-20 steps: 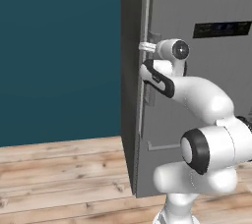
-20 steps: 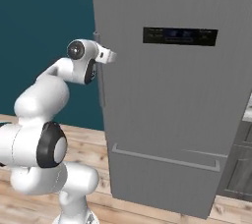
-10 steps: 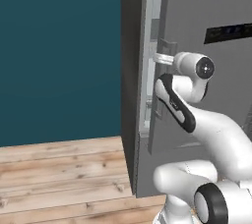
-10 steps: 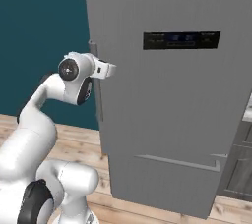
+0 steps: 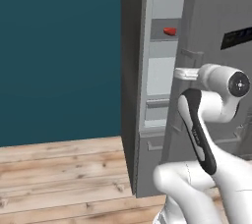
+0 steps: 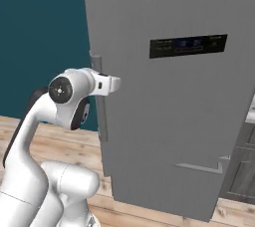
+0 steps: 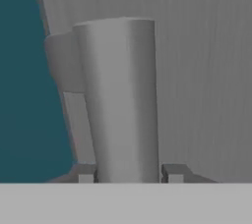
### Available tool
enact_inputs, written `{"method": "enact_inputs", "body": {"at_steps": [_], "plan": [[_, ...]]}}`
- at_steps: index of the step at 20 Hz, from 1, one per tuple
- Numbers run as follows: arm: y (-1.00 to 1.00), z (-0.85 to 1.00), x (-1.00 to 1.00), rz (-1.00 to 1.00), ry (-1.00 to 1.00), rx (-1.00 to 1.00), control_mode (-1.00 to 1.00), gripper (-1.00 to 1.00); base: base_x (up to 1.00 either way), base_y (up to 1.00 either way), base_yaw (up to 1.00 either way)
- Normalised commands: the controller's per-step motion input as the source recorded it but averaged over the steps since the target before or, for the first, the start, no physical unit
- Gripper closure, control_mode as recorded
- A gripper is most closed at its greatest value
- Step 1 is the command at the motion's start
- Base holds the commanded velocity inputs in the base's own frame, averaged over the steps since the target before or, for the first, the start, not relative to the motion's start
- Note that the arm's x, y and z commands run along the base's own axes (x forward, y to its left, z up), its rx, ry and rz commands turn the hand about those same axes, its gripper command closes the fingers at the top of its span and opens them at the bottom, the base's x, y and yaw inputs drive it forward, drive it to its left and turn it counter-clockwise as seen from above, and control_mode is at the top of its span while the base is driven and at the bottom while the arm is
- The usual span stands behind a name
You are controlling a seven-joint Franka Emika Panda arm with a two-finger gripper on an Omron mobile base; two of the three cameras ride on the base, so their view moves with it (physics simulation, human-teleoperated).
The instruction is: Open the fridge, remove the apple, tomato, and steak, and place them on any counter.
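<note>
The tall grey fridge has its door swung partly open. My gripper is shut on the long vertical door handle, one fingertip on each side of the bar. From the left the gripper sits at the door's edge, and from the right it meets the handle. Through the gap I see pale shelves and a small flat red lump, the steak, on an upper shelf. The apple and the tomato are hidden.
A teal wall stands left of the fridge, above a wooden plank floor. The bottom drawer front shows below the open gap. At the far right is a dark grey cabinet under a sliver of pale counter top.
The door has swung further open with my gripper on its handle. The hand has moved outward with it. The shelves and the red steak now show through the gap.
</note>
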Motion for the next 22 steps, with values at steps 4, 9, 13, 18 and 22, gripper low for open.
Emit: {"method": "enact_inputs", "body": {"at_steps": [4,9,13,18,22], "plan": [[-0.19,0.00,-1.00,0.00,0.08,-0.17,-1.00,1.00,0.00,0.00,0.00],[-0.02,0.01,-1.00,0.00,0.07,-0.12,-1.00,-1.00,0.00,0.00,0.00],[-0.07,0.14,-1.00,0.00,0.04,-0.10,-1.00,-1.00,0.00,0.00,0.00],[-0.31,0.22,-1.00,0.00,-0.01,-0.03,-1.00,-1.00,0.00,0.00,0.00],[-0.57,0.08,-1.00,0.06,-0.04,0.00,-1.00,-1.00,0.00,0.00,0.00]]}}
